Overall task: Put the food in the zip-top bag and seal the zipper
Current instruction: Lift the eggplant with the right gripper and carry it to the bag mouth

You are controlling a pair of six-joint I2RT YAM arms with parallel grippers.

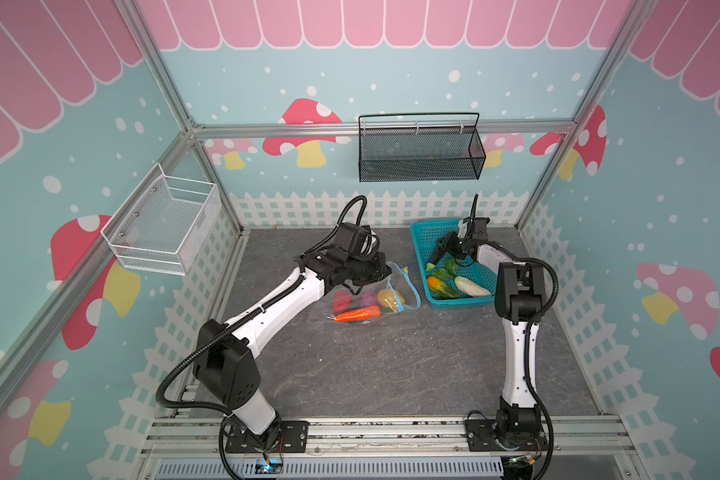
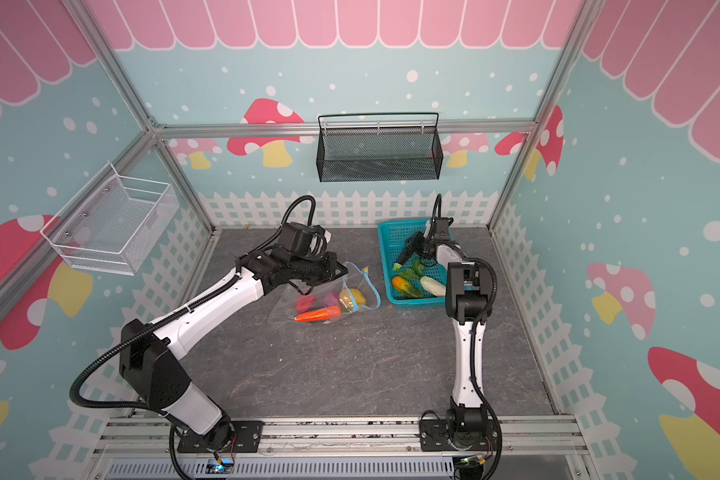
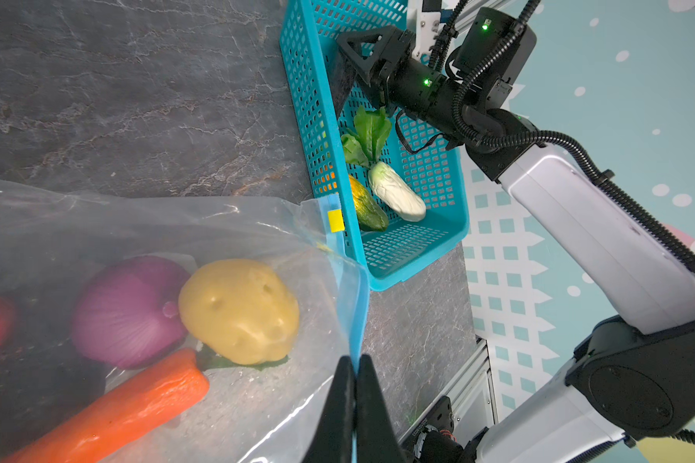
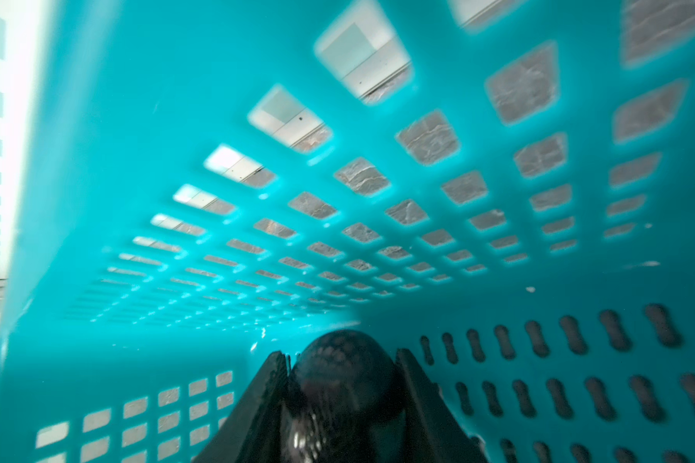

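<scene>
Bag: the clear zip-top bag (image 1: 385, 301) lies on the grey table (image 1: 391, 365), just beside the turquoise basket (image 1: 420, 257), mouth toward the basket.

Contents seen through the plastic: orange carrot (image 1: 357, 313), purple onion (image 3: 129, 312), yellow potato-like piece (image 3: 239, 310) and a red piece (image 1: 341, 301). The red one is blurred in the left wrist view.

Zipper: the light blue zipper (image 3: 358, 304) stands open in a loop. The yellow slider (image 3: 335, 220) sits at its end, close against the basket wall.

Left gripper (image 3: 354, 358): jaws pressed together, pinching the blue zipper edge of the bag and lifting that side of the mouth (the rest of the bag sags on the table).

Right gripper (image 4: 340, 354): down inside the basket, near its far end. Its jaws are narrowed around a dark glossy piece (image 4: 338, 385), with a finger (image 4: 265, 401) against it on each side. Whether it is lifted off the basket floor cannot be told.

Left in the basket, at its near end:
- white leafy radish (image 1: 472, 286)
- orange-and-green piece (image 1: 440, 286), touching the radish
- green leafy bits (image 1: 447, 268), between these and the gripper
</scene>
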